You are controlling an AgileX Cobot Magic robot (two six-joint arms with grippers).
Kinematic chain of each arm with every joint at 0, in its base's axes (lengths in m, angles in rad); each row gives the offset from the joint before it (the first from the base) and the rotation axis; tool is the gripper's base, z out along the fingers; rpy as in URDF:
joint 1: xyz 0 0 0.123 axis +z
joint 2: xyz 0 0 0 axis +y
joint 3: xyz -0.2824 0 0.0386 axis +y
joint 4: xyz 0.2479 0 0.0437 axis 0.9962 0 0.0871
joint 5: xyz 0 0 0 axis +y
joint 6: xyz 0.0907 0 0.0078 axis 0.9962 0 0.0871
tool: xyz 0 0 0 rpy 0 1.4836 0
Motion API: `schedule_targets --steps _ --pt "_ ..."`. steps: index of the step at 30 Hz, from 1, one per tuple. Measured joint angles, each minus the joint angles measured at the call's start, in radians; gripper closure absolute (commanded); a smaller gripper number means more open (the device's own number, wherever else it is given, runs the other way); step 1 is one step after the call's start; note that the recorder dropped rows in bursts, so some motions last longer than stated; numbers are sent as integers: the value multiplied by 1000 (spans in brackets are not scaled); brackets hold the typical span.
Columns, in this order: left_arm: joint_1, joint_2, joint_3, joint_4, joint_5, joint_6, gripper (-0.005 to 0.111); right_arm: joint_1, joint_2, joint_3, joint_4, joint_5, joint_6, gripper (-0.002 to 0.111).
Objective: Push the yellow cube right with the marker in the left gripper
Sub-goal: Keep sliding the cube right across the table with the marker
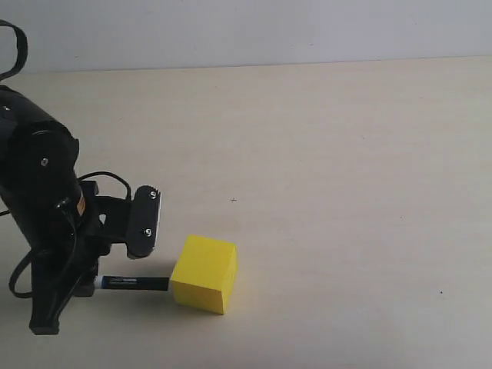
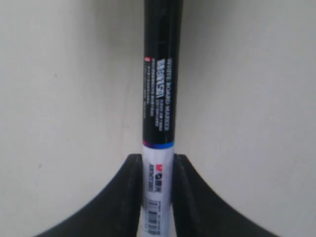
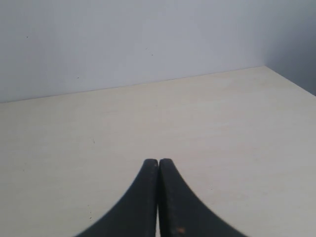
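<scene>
Left gripper point(image 1: 98, 283): placed at the near left of the bench point(image 1: 346, 154), low over the surface; its black housing and loose cables are seen above and to the left of it
Left jaws: clamped on the marker point(image 1: 137, 284), one jaw on each side of the white labelled barrel, as shown in the left wrist view
Marker: held roughly level just above the bench and pointed to the right; the black section is extended out of the jaws, with a thin blue band where black meets white
Marker tip: brought up against the left face of the yellow cube point(image 1: 204, 273), low on that face; contact appears to be made, though it cannot be fully confirmed from the exterior view
Yellow cube: set on the bench at the near left, directly right of the left gripper; it is turned slightly, so that one upright edge is faced toward the near side
Right gripper point(image 3: 158, 162): held above bare bench, with a pale wall point(image 3: 148, 39) at the far side
Right jaws: pressed together, with nothing held between them
</scene>
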Motion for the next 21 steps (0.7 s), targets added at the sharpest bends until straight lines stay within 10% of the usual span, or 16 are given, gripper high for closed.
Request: schedule_targets --steps 21 --pt "-51 2 -51 -62 -15 -25 107 0 0 0 0 0 0 108"
